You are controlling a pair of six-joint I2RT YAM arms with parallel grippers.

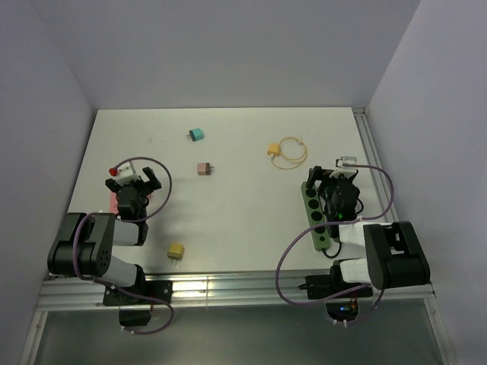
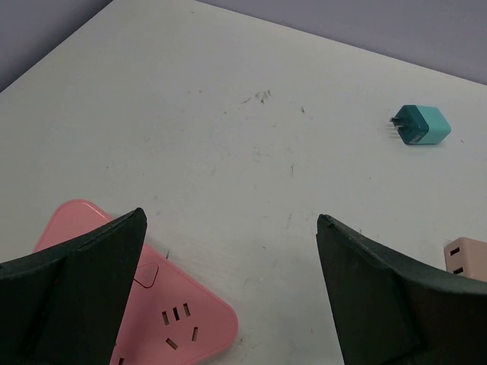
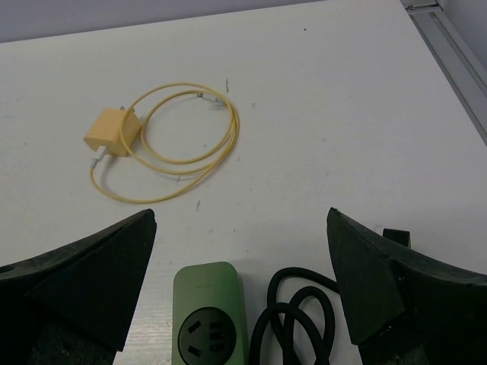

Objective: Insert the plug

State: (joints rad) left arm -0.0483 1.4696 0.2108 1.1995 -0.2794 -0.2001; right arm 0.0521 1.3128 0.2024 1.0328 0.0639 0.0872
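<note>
Both grippers are spread wide and hold nothing. The left gripper (image 2: 230, 218) hovers over the pink socket (image 2: 183, 319). The right gripper (image 3: 242, 214) hovers over the end of the green strip (image 3: 209, 312), beside its coiled black cord (image 3: 297, 319).

Four candidates lie loose on the counter (image 1: 243, 205):
- the teal plug (image 2: 422, 125) and the pink plug (image 2: 466, 257), ahead of the left gripper
- a yellow plug (image 1: 176, 251), near the left base
- a yellow charger (image 3: 112, 131) with its looped cable (image 3: 190, 160), ahead of the right gripper

We cannot tell which one is meant.

We judge each a small, light, rigid plastic block with smooth sides, likely to slide or twist when pinched. We would grip across the flat body faces, well back from the prongs, leaving them free. The charger's soft cable would drag.
</note>
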